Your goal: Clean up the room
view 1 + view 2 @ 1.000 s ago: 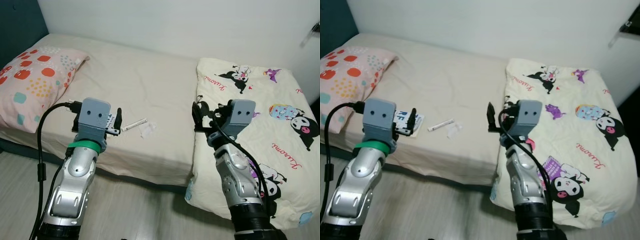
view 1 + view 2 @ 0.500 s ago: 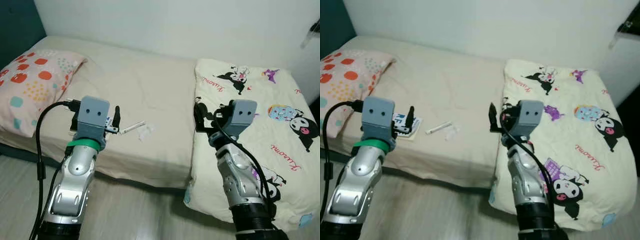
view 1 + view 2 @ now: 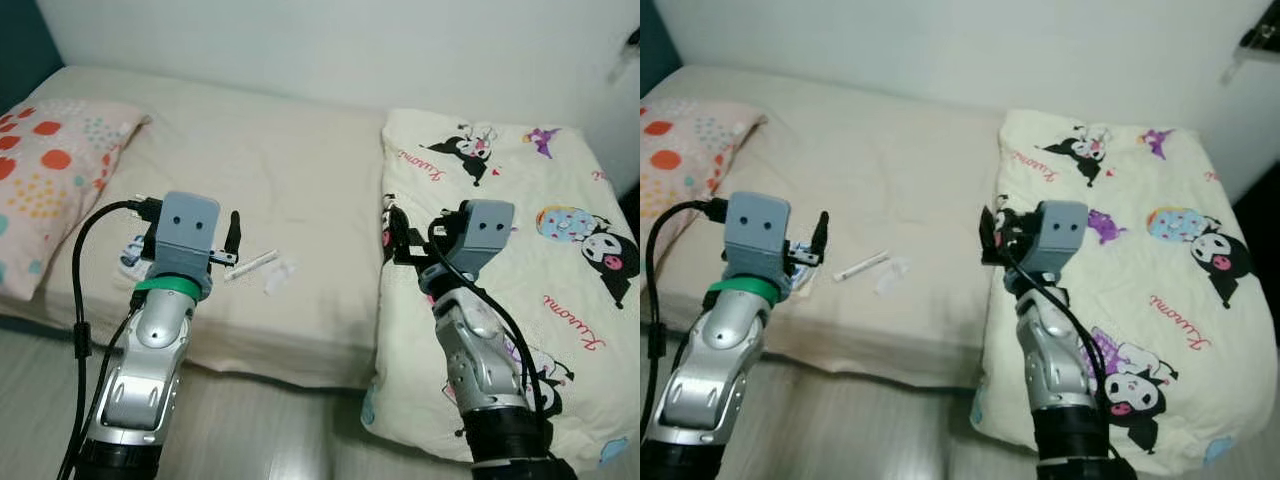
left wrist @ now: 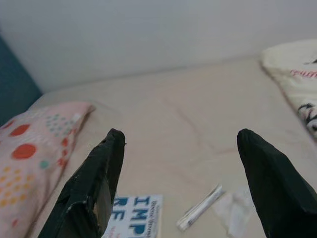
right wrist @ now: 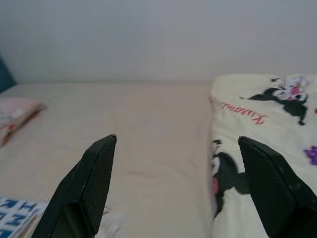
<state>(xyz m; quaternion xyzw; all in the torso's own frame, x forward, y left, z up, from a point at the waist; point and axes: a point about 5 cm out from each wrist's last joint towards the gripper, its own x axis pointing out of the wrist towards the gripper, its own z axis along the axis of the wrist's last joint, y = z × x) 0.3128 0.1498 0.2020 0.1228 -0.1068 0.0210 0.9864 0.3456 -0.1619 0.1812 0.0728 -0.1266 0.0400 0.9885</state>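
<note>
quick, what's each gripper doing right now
left gripper: open, holding nothing, above the bed.
right gripper: open, holding nothing.

Matt beige cloth bed sheet, printed cotton-like quilt

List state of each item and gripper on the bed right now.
Left gripper: open, empty, above the bed's near edge.
Right gripper: open, empty, by the blanket's edge.
Blanket: spread flat on the bed, draping over its near edge.
Pillow: lying flat.
Paper stick: lying flat.
Wrapper: crumpled.
Booklet: lying flat.
</note>
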